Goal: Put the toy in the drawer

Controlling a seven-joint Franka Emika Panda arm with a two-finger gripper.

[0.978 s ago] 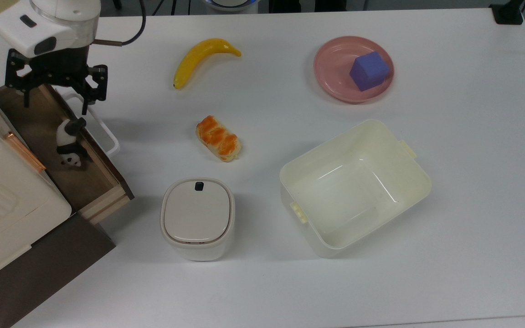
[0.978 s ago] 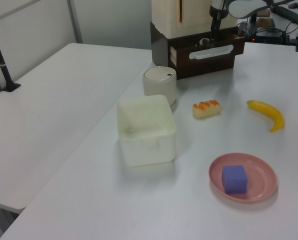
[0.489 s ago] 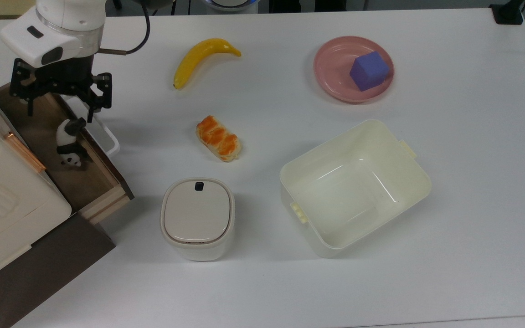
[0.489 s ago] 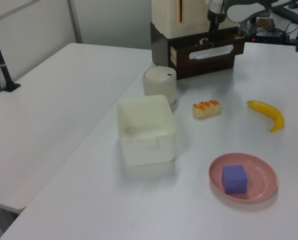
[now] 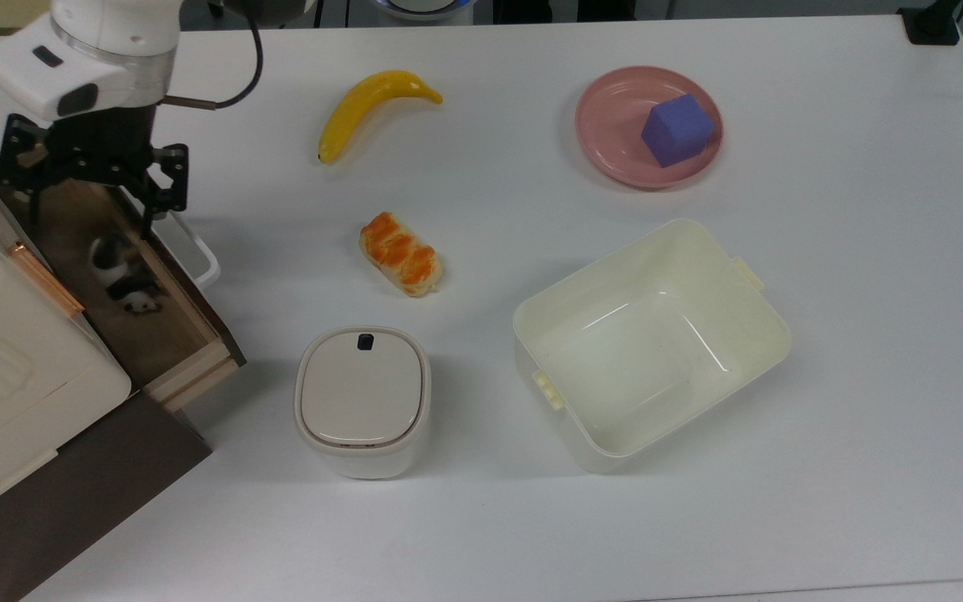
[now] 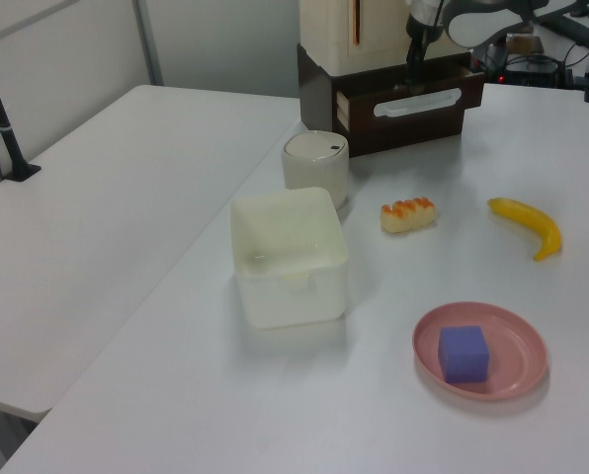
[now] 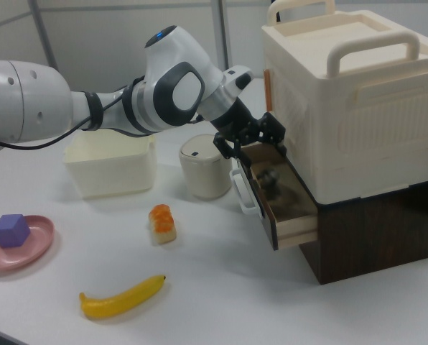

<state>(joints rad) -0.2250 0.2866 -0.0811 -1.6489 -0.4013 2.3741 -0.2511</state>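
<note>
So the panda toy (image 5: 124, 276) is lying inside the open drawer (image 5: 165, 351) on its brown bottom, a bit blurry in the top view, and nothing is touching it. The claw (image 5: 87, 180) hangs just above the far end of the drawer with its fingers spread wide and nothing between them. Out on the white worktop (image 5: 532, 518) there's a banana (image 5: 369, 104), an orange-glazed bread loaf (image 5: 401, 253), a purple cube (image 5: 676, 130) on a pink plate (image 5: 607, 138), a cream bin (image 5: 653, 343) and a small lidded container (image 5: 362, 400) near the drawer's front corner.
</note>
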